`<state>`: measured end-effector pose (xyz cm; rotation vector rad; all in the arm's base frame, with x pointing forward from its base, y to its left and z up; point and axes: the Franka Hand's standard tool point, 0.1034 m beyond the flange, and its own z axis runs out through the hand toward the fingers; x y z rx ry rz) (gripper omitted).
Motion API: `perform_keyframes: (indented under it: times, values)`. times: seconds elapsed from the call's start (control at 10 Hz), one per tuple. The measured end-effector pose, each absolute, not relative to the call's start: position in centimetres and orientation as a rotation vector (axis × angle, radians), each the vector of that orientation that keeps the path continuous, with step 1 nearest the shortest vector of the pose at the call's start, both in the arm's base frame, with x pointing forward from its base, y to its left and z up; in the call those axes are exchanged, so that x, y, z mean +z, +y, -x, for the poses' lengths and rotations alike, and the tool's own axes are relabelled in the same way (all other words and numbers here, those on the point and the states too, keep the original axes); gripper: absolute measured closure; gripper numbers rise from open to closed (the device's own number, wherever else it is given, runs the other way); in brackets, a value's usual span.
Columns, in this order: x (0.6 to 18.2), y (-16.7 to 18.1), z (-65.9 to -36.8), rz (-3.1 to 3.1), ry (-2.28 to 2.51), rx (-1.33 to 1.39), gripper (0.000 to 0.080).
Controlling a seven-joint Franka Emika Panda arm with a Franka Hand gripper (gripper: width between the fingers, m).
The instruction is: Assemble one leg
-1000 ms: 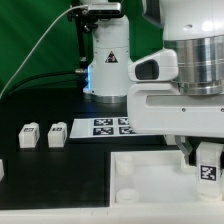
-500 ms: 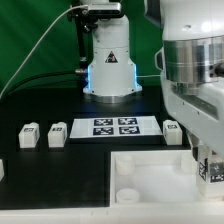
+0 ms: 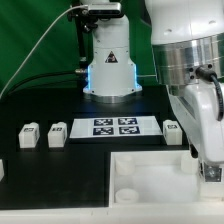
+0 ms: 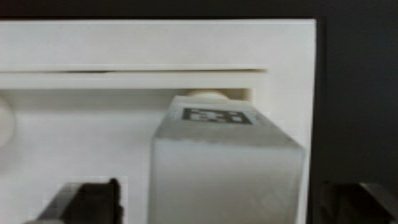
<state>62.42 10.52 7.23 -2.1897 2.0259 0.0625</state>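
My gripper (image 3: 211, 176) is open around a white leg (image 3: 209, 168) with a marker tag, which stands upright at the right end of the large white tray-like part (image 3: 150, 172). In the wrist view the leg (image 4: 222, 160) stands between my dark fingers (image 4: 89, 203) with a gap on each side, my gripper (image 4: 224, 206) is open around it, and its tagged end sits against the tray's corner wall (image 4: 125, 50). Three more legs stand on the table: two on the exterior view's left (image 3: 29, 134) (image 3: 56, 134) and one on its right (image 3: 172, 131).
The marker board (image 3: 115, 127) lies behind the tray. The robot base (image 3: 110, 60) stands at the back. A small white piece (image 3: 2, 170) shows at the exterior view's left edge. A green backdrop and a cable hang behind.
My wrist has turned and shifted toward the exterior view's right, uncovering the leg by the marker board. The leg between my fingers has stayed low at the tray's right end.
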Motion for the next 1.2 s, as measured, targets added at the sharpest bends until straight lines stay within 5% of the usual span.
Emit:
perform_keyframes:
  times: [0.2,0.6,0.9,1.0,1.2]
  values:
    - [7.2,11.7,-62.1,2.551,1.546,0.047,0.0156]
    - [7.2,11.3,-62.1,2.779,1.086,0.007,0.0150]
    - [8.6,11.7,-63.6,3.034,0.225,-0.004,0.0150]
    - [8.5,11.8,-63.5,3.018,0.331,0.007,0.0150]
    - [8.5,11.6,-63.5,3.023,0.317,0.005,0.0393]
